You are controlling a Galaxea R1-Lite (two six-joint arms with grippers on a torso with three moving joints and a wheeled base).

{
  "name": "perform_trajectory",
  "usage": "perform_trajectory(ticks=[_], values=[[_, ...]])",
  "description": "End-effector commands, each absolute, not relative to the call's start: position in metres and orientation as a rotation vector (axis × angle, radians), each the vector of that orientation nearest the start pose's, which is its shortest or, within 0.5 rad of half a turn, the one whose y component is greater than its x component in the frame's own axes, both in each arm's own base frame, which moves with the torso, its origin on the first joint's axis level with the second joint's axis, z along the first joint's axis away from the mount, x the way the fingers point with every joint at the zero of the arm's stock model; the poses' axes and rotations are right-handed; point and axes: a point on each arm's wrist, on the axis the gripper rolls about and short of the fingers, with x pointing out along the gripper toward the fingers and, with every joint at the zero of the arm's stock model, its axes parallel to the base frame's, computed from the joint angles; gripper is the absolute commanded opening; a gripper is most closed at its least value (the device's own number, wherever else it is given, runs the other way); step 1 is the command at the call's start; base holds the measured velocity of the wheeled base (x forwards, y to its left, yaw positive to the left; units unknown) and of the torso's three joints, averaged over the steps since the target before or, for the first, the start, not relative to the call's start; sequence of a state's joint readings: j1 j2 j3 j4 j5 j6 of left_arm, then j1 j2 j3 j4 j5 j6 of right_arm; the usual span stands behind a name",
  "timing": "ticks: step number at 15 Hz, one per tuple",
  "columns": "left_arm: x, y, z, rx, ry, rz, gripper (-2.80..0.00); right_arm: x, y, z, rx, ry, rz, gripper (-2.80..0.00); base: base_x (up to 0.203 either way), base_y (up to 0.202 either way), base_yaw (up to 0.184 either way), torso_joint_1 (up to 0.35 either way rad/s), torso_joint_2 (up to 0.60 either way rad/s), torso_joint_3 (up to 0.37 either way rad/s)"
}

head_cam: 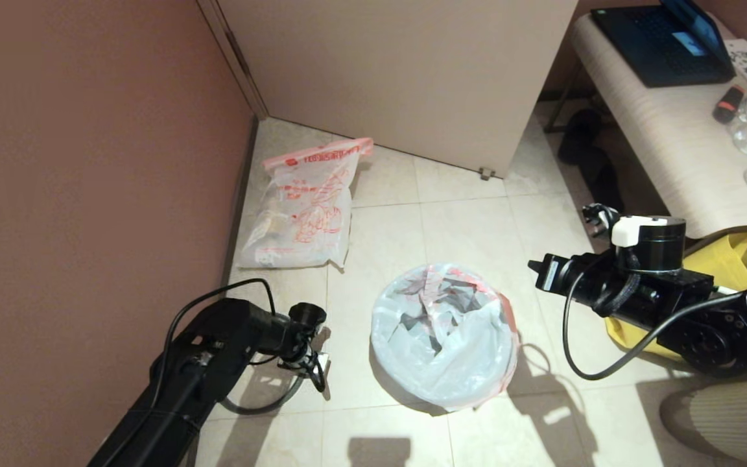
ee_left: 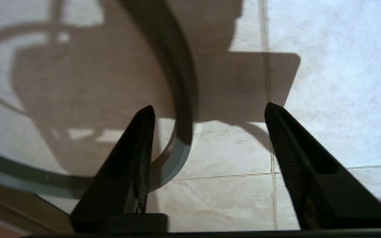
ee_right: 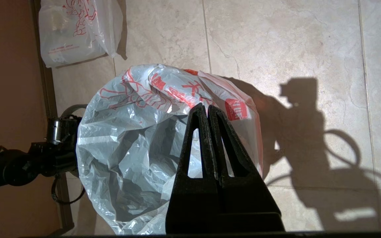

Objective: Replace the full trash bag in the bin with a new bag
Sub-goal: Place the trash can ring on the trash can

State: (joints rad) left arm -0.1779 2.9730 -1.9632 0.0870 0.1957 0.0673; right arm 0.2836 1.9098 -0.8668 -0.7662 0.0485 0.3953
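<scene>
Your left pincer (ee_left: 207,109) hangs low over the floor tiles with its fingers spread wide around nothing, a grey ring (ee_left: 177,158) lying just under one finger. Your right pincer (ee_right: 207,110) is pressed fully together, empty, above the new bag (head_cam: 445,337) that lines and hides the bin. The full trash bag (head_cam: 305,207) lies on the floor by the wall, well apart.

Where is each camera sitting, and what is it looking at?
Head view: on the robot's head, looking down at the floor, the full trash bag by the wall and the opened new bag; both arms show.
Left wrist view: on the left wrist, facing tiles and the grey ring; left gripper, jaws apart.
Right wrist view: on the right wrist, above the new bag; right gripper, jaws together.
Shared: head and right wrist views both show both bags.
</scene>
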Motion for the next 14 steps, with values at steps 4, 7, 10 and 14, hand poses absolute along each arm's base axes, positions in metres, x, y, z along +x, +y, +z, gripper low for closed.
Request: perform_trajectory(ticks=[4, 7, 10, 14], values=[[0.483, -0.070, -0.178, 0.318, 1.153, -0.033, 0.00, 0.338, 0.100, 0.140, 0.358, 0.340, 0.271, -2.80, 0.000, 0.000, 0.000, 0.000, 0.00, 0.000], [0.480, -0.071, -0.181, 0.329, 1.182, -0.041, -2.80, 0.338, 0.099, 0.141, 0.359, 0.338, 0.270, -2.80, 0.000, 0.000, 0.000, 0.000, 0.00, 0.000], [0.478, -0.071, -0.187, 0.349, 1.194, -0.054, -2.80, 0.338, 0.099, 0.141, 0.359, 0.338, 0.270, -2.80, 0.000, 0.000, 0.000, 0.000, 0.00, 0.000], [0.478, -0.071, -0.187, 0.351, 1.194, -0.056, -2.80, 0.338, 0.099, 0.141, 0.359, 0.338, 0.270, -2.80, 0.000, 0.000, 0.000, 0.000, 0.00, 0.000]])
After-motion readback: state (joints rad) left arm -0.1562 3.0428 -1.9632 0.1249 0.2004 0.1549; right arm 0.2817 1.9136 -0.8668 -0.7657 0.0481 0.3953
